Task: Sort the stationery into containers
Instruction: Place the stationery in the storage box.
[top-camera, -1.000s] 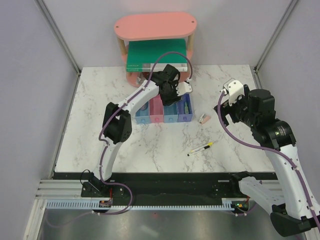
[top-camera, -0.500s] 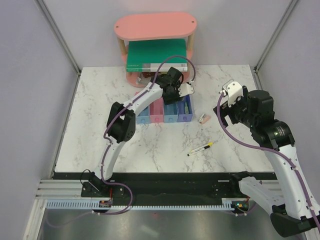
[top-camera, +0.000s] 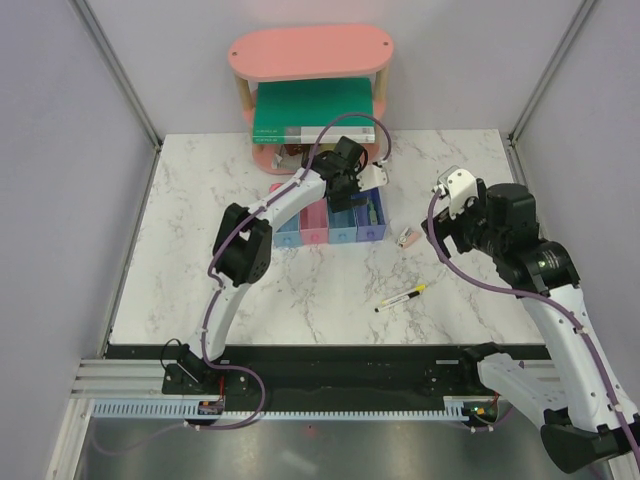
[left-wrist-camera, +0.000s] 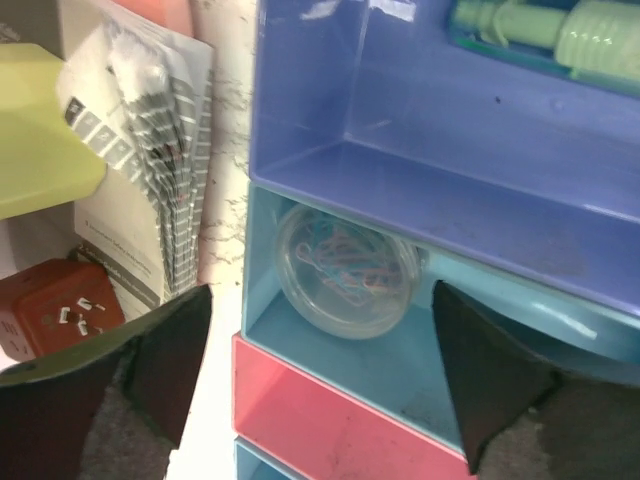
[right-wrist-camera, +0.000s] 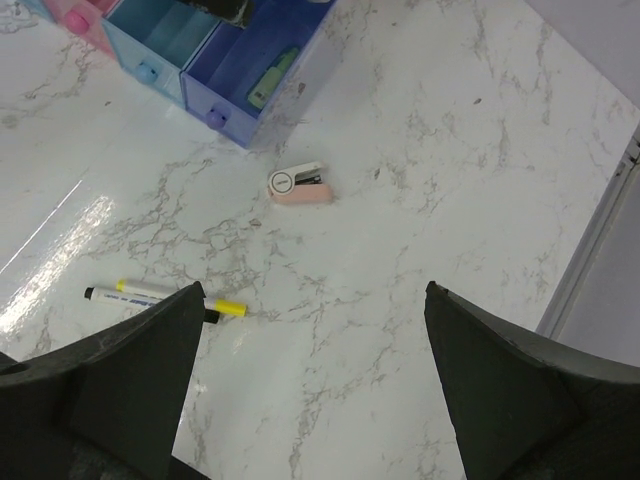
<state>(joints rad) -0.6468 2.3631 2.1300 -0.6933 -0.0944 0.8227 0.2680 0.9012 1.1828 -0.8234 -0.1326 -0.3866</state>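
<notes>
The clear round case of paper clips (left-wrist-camera: 345, 270) lies flat in the light-blue plastic bin (left-wrist-camera: 400, 375), third from the left in the row of four narrow bins (top-camera: 330, 230). It sits untouched between the left gripper's (left-wrist-camera: 320, 325) wide-spread, empty fingers. That arm should lift straight up, clear of the bin walls. The right gripper (right-wrist-camera: 315, 290), also wide and empty, hovers over the pale pink stapler-like piece (right-wrist-camera: 300, 186) right of the bins, likely the following pick.

Your top camera looks down from above and behind the arm bases over the whole marble table (top-camera: 200, 260). Your left wrist camera sits close above the purple-blue bin (left-wrist-camera: 450, 180) and the blue bin (left-wrist-camera: 400, 385); your right wrist camera, higher over the table's right side, shares that purple-blue bin.
</notes>
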